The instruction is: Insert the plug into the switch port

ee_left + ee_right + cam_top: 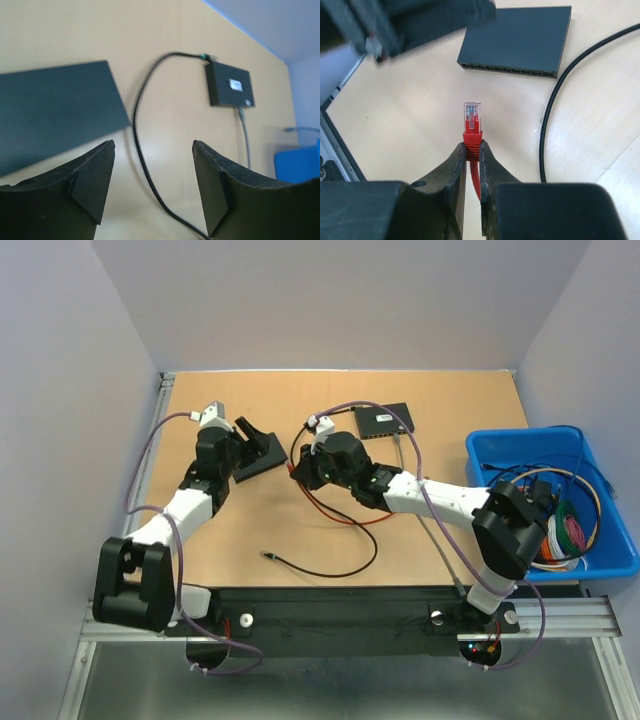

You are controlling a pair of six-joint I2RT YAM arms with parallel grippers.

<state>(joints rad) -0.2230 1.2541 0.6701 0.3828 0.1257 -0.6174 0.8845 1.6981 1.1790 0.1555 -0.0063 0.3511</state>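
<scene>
Pale lilac walls (340,300) boxed in the wooden table (235,530) on three sides. Light fell soft and even across it.

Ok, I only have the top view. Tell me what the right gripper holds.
Observer: The right gripper is shut on the red plug, behind its clear tip.
Operator: Describe the switch ahead of it.
Observer: The switch shows its port row facing the plug, with a gap between them.
Operator: Now report the left gripper.
Observer: The left gripper is open and empty.
</scene>
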